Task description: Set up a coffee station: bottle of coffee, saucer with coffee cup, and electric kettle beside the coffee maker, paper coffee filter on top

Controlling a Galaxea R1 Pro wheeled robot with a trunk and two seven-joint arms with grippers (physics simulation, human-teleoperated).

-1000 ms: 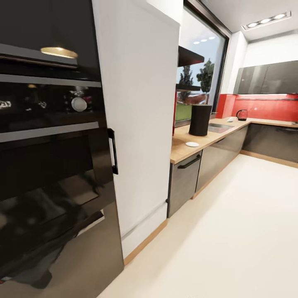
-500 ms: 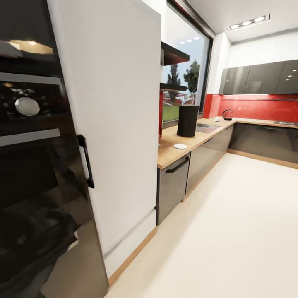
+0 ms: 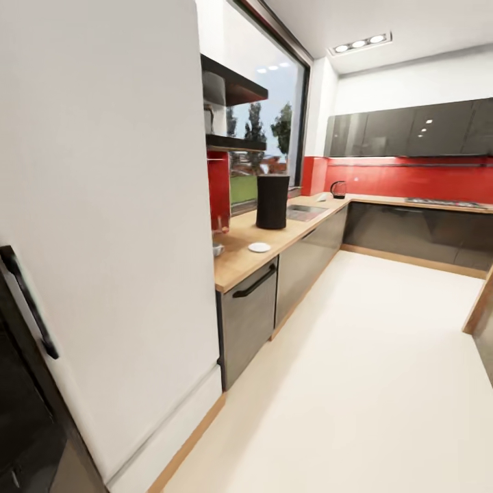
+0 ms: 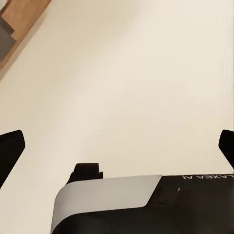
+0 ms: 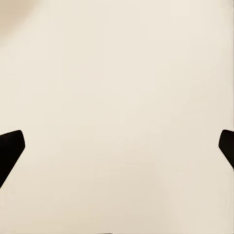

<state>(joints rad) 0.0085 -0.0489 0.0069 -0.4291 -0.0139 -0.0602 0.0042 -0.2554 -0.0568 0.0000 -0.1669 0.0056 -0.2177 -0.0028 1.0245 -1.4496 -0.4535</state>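
In the head view the coffee maker (image 3: 272, 200), tall and dark, stands on the light wood kitchen countertop (image 3: 236, 267) by the window. The white saucer (image 3: 259, 247) lies flat in front of it, nearer to me. The electric kettle (image 3: 338, 190) sits far down the counter against the red wall. The dark kitchen shelf (image 3: 236, 143) hangs above the counter's near end. I cannot make out the bottle of coffee, the coffee cup or the paper coffee filter. Both wrist views face bare cream floor. My left gripper (image 4: 117, 146) and my right gripper (image 5: 117, 146) are open and hold nothing.
A tall white cabinet front (image 3: 116, 226) fills the left, with a black handle (image 3: 27, 301) at its edge. Grey cabinet fronts (image 3: 250, 318) run under the counter. The counter turns right along the red backsplash (image 3: 411, 179). Cream floor (image 3: 370, 370) stretches ahead.
The head view has swung right: the black oven has slid almost out at the left, and the counter, coffee maker and saucer now sit further left in the picture.
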